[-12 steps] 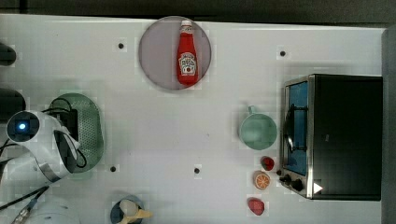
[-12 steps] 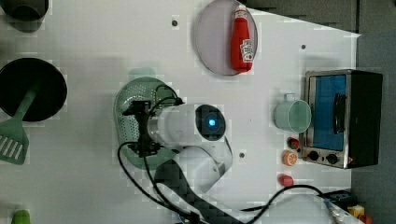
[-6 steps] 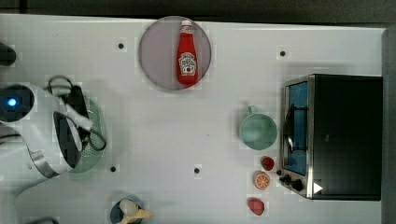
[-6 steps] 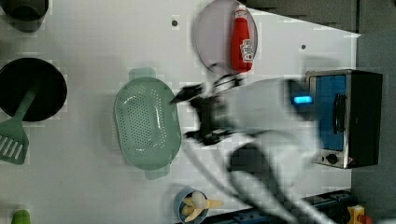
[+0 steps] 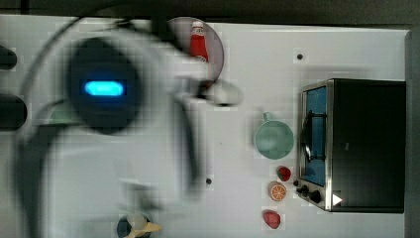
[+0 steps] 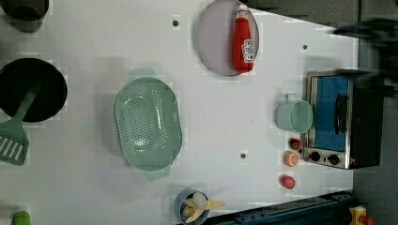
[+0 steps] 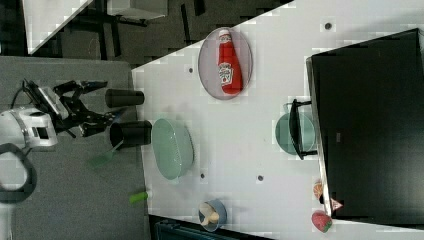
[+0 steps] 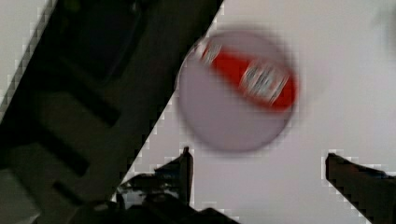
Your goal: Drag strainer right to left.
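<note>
While the strainer (image 6: pixel 148 123), a pale mint-green oval plastic colander dotted with small holes and with tab handles at both ends, sits flat on the white tabletop (image 6: pixel 225 122), the gripper (image 8: pixel 259 161) is well clear of it: wrist view has both black fingers (image 8: pixel 180 170) spread wide with nothing between them, and the table under them. Past the fingers, same view: round grey plate (image 8: pixel 236 91) with a red ketchup bottle (image 8: pixel 254 79) lying on it. Right view puts the black gripper (image 7: pixel 95 102) off the table edge, over the grey floor, near a black cylindrical container (image 7: pixel 125 97). Strainer in the left view: left-centre of the table, between a black round pan (image 6: pixel 30 89) holding a green slotted spatula (image 6: pixel 16 133) and the plate (image 6: pixel 213 42). Nothing touches it. Small round mint-green cup with a handle (image 6: pixel 294 115) stands well apart on the left view's right, just beside a black toaster oven with a blue glass door (image 6: pixel 340 119). Small toy fruits (image 6: pixel 291 158) lie near the oven. Blue bowl with banana pieces (image 6: pixel 195 206) sits below the strainer near the table edge. Top view: blurred white arm body with a blue light (image 5: pixel 104 89) covers most of the top view's left half.
</note>
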Tool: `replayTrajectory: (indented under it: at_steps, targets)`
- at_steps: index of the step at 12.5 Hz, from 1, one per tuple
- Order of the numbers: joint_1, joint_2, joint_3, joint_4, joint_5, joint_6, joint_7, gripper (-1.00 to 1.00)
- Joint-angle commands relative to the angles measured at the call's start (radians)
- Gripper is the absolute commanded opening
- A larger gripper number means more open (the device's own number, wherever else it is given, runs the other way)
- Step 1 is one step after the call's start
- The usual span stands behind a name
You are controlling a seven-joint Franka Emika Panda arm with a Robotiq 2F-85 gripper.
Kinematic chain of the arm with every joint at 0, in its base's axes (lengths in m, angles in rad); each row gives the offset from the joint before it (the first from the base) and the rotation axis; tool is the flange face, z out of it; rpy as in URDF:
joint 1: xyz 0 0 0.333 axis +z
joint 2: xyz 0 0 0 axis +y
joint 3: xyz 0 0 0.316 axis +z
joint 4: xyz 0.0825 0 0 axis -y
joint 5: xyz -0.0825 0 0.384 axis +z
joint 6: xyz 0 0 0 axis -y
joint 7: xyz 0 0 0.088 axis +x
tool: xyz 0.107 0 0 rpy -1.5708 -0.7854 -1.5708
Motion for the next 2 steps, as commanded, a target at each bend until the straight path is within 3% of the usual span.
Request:
replayTrajectory:
  at_steps: [1,2]
  targets:
    - [-0.049,-0.024,-0.122,-0.039,-0.020,-0.146,-0.385,1.00]
    - [-0.051,-0.049,-0.152,-0.039,-0.020,-0.186,-0.440,1.00]
